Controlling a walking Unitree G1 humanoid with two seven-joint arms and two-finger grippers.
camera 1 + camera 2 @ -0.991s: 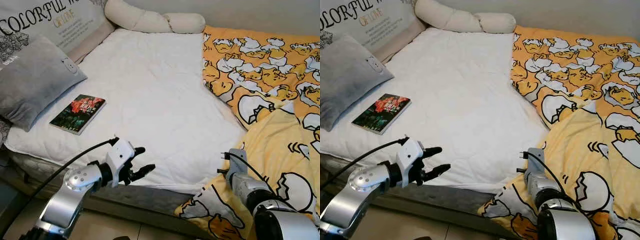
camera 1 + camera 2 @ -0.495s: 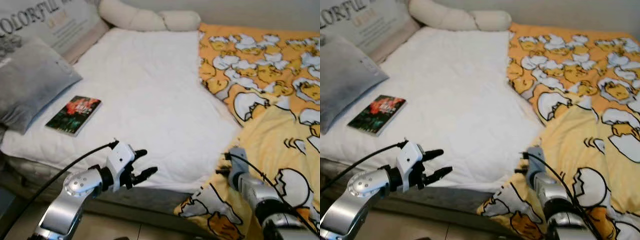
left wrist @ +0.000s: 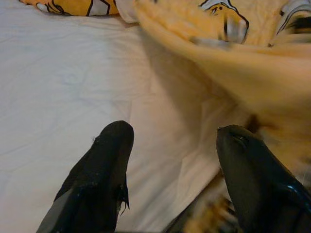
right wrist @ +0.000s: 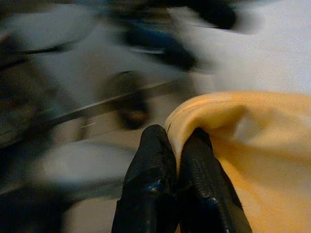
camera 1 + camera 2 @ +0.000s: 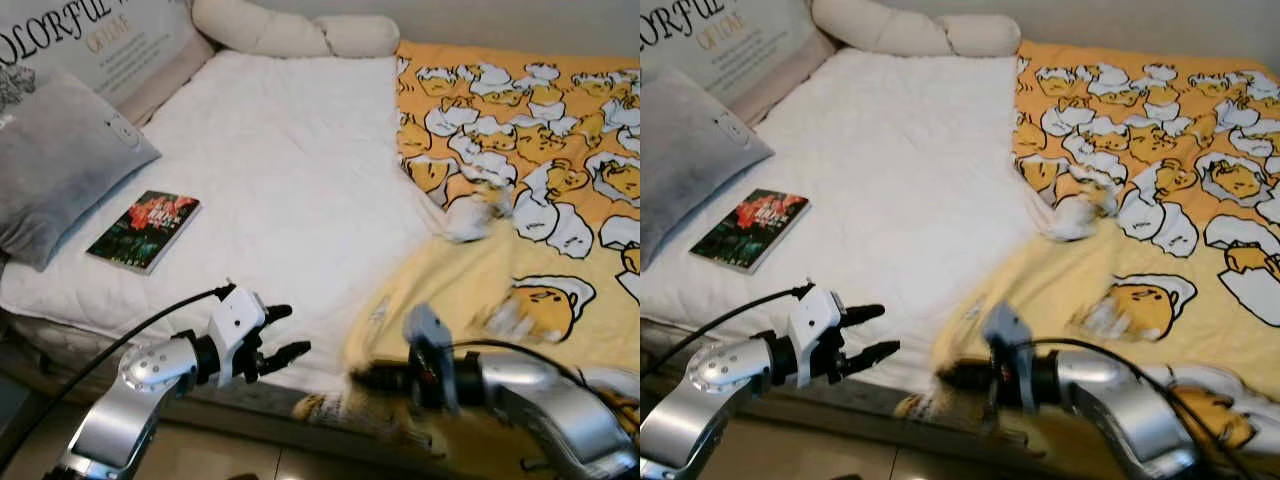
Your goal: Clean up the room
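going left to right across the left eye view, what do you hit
grey pillow → book → left gripper, fingers apart → white mattress cover → right gripper, blurred, pinching the yellow duvet

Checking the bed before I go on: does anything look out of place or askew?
The yellow duvet covers only the right side of the bed, its near edge bunched and pinched in the right hand, leaving the white sheet bare. A book lies loose by the grey pillow. The left hand hovers open.
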